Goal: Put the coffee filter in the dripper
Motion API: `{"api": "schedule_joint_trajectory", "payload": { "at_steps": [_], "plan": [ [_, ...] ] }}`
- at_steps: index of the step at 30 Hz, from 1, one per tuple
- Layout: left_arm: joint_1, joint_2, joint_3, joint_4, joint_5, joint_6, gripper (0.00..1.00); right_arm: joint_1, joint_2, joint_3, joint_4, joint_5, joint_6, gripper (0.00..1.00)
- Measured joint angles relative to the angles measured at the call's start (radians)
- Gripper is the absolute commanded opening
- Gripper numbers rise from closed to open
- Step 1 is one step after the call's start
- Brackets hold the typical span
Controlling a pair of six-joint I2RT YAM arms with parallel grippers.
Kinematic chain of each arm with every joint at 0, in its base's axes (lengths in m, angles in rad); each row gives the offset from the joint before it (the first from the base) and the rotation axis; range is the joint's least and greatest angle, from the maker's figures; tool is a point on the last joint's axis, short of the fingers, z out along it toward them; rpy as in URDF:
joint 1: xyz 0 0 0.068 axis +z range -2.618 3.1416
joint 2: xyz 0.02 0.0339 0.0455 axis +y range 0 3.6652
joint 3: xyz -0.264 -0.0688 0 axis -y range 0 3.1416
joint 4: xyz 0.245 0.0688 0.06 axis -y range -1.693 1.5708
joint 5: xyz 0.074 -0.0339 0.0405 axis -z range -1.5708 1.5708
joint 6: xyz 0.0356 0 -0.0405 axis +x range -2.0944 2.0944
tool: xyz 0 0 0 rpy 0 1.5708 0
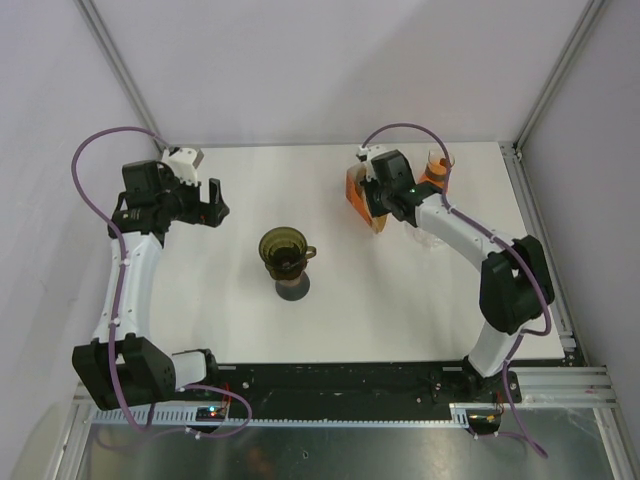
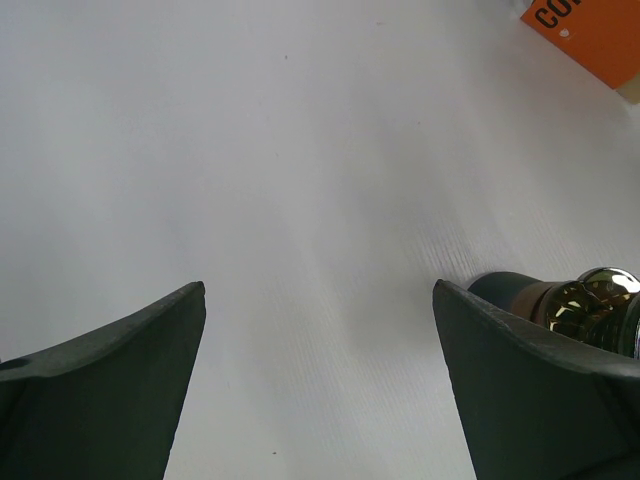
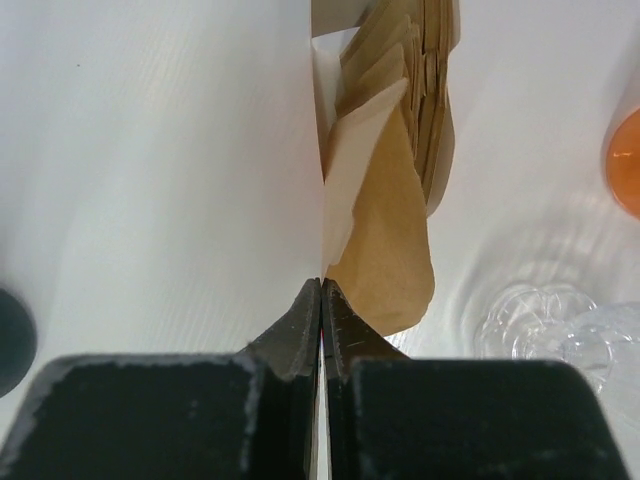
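The dark amber glass dripper (image 1: pixel 285 252) stands on its black base mid-table, and its glossy rim (image 2: pixel 592 300) peeks past my left gripper's right finger. A stack of brown coffee filters (image 3: pixel 425 90) leans out of the orange box (image 1: pixel 355 190). The front coffee filter (image 3: pixel 385 250) and a pale sheet (image 3: pixel 350 170) beside it run down into the tips of my right gripper (image 3: pixel 322 282), whose jaws are pressed together on that thin edge. My left gripper (image 1: pixel 215 203) hovers left of the dripper, its fingers wide apart over bare table (image 2: pixel 320 288).
A glass cup (image 1: pixel 440 165) with orange contents stands right of the box, and its orange rim (image 3: pixel 628 160) shows in the right wrist view. A clear ribbed glass piece (image 3: pixel 540 320) lies beside the right fingers. Frame posts rise at the table's back corners.
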State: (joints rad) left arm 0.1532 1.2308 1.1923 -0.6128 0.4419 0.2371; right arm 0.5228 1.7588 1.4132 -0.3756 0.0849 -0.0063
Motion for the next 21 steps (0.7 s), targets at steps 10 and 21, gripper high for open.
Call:
{"api": "schedule_joint_trajectory", "payload": {
  "at_steps": [10,21],
  "plan": [
    [0.0,-0.014,0.0,-0.003,0.016,0.0,1.0,0.064,-0.193,-0.005,-0.074,0.035,0.035,0.0],
    [-0.187,-0.056,0.129,-0.057,-0.042,0.008,0.99,0.092,-0.433,-0.06,-0.016,-0.023,0.2,0.0]
  ]
}}
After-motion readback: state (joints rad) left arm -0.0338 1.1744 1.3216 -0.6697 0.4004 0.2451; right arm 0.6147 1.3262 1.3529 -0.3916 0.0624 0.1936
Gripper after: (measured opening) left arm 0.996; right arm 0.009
